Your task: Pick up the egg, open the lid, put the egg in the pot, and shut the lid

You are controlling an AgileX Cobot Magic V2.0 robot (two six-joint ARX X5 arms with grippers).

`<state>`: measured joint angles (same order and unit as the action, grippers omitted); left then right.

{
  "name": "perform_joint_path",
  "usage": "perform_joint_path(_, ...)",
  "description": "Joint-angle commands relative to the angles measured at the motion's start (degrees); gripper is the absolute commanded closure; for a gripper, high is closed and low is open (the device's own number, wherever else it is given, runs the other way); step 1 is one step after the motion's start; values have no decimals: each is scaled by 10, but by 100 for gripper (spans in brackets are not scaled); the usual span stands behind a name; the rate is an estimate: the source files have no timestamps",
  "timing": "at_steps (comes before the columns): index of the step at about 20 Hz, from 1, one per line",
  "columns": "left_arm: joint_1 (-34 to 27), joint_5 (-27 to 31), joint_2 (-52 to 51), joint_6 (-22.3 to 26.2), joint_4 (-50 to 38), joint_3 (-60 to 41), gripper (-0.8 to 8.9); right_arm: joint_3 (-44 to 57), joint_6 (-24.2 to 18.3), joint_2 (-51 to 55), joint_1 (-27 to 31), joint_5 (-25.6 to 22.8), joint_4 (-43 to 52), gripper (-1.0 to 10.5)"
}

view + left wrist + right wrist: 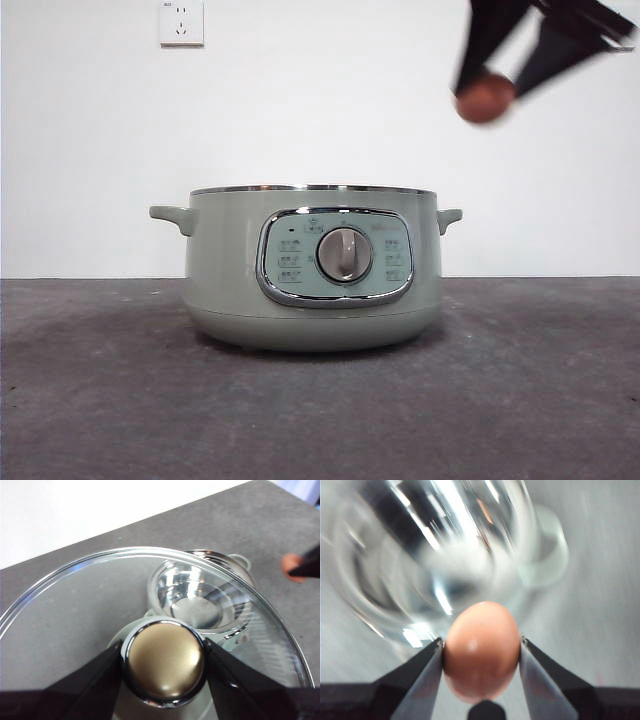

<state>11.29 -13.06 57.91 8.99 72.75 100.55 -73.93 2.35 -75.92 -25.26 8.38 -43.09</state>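
The pot (312,268) sits mid-table in the front view, uncovered, its dial (344,254) facing the camera. At about one o'clock above it, the right gripper (487,90) pinches the egg (485,97) between both jaws — blurred there, sharp in the right wrist view (481,650). The left gripper (162,662) clamps the lid (65,600) by its knob (163,661), held aloft — the open pot (200,597) shows through the glass.
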Motion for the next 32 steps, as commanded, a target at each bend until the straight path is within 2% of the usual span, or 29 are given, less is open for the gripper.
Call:
perform_joint_path(1,0,-5,-8,7,-28,3,822,-51,-5,-35,-26,2,16,963)
perform_joint_path(8,0,-9,-8,6,-23,3,822,-245,-23,-241,-68,2,5,963)
perform_joint_path(13,1,-9,-8,6,-17,3,822,-334,-42,-379,-74,-6,-29,963)
perform_joint_path(19,0,-9,-8,6,-16,3,822,-346,-60,-459,-75,-31,-43,963)
perform_joint_path(28,1,-9,-8,6,-17,3,822,-346,-71,-488,-75,-39,-63,958)
perform_joint_path(29,1,-9,-8,6,-17,3,822,-346,-70,-488,-75,-39,-64,928)
perform_joint_path(32,1,-9,-8,6,-17,3,822,-352,-70,-486,-76,-24,-62,463)
